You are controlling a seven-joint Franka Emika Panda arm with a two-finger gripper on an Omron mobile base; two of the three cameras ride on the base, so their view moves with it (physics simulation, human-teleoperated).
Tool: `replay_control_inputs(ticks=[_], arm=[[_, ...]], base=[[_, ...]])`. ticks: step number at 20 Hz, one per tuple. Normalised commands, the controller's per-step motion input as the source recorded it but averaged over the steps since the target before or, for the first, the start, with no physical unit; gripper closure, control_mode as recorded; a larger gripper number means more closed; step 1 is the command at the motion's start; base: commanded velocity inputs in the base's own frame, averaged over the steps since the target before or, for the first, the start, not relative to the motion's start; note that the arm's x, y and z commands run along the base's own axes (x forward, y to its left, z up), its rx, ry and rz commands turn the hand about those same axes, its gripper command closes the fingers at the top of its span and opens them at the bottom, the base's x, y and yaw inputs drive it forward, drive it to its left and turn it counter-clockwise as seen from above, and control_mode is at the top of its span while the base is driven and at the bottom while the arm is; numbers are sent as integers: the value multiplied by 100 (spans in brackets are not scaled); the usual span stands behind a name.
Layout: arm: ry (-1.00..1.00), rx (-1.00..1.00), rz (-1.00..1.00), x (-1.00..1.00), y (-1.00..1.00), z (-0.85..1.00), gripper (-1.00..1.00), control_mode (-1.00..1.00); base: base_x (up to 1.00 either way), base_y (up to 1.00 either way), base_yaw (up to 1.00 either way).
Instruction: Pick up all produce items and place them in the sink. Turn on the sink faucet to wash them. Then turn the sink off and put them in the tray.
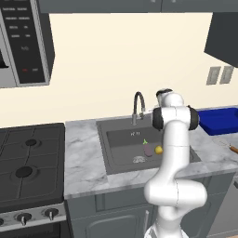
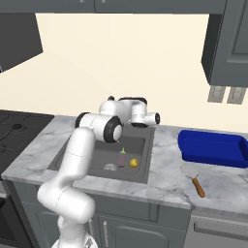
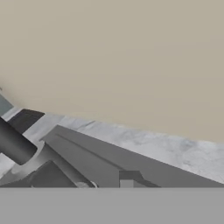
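Observation:
A small dark purple eggplant [image 1: 148,148] [image 2: 121,159] and a round yellow lemon-like fruit [image 1: 159,149] [image 2: 133,163] lie side by side in the dark grey sink [image 1: 121,144] [image 2: 139,144], near its drain [image 1: 138,159]. The dark gooseneck faucet [image 1: 138,104] stands at the basin's back edge. In the hand view its dark neck [image 3: 15,146] shows close at the left. My gripper [image 2: 141,122] hangs high over the sink's back edge beside the faucet and faces the wall. Its fingers are hidden, so its state is unclear. The blue tray [image 1: 221,121] [image 2: 213,147] sits on the counter to the right.
A spatula [image 2: 193,179] lies on the marble counter in front of the tray. A gas stove [image 1: 28,162] stands left of the sink, with a microwave [image 1: 23,42] above it. Wall cabinets hang overhead.

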Motion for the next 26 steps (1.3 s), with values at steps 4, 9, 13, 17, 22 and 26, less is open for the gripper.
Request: replay_control_inputs(ticks=[4,9,13,17,22,26], arm=[[0,0,-8,26,0,0,100,-100],[0,0,-11,23,-7,-3,100,-100],[0,0,-12,24,-19,-5,100,-100],[0,0,-12,22,-41,-10,100,-100],[0,0,-12,15,-63,-17,100,-100],[3,0,-12,11,-79,-19,100,-100]], base=[[0,0,0],[0,0,0],[0,0,0],[0,0,0],[0,0,0],[0,0,0]])
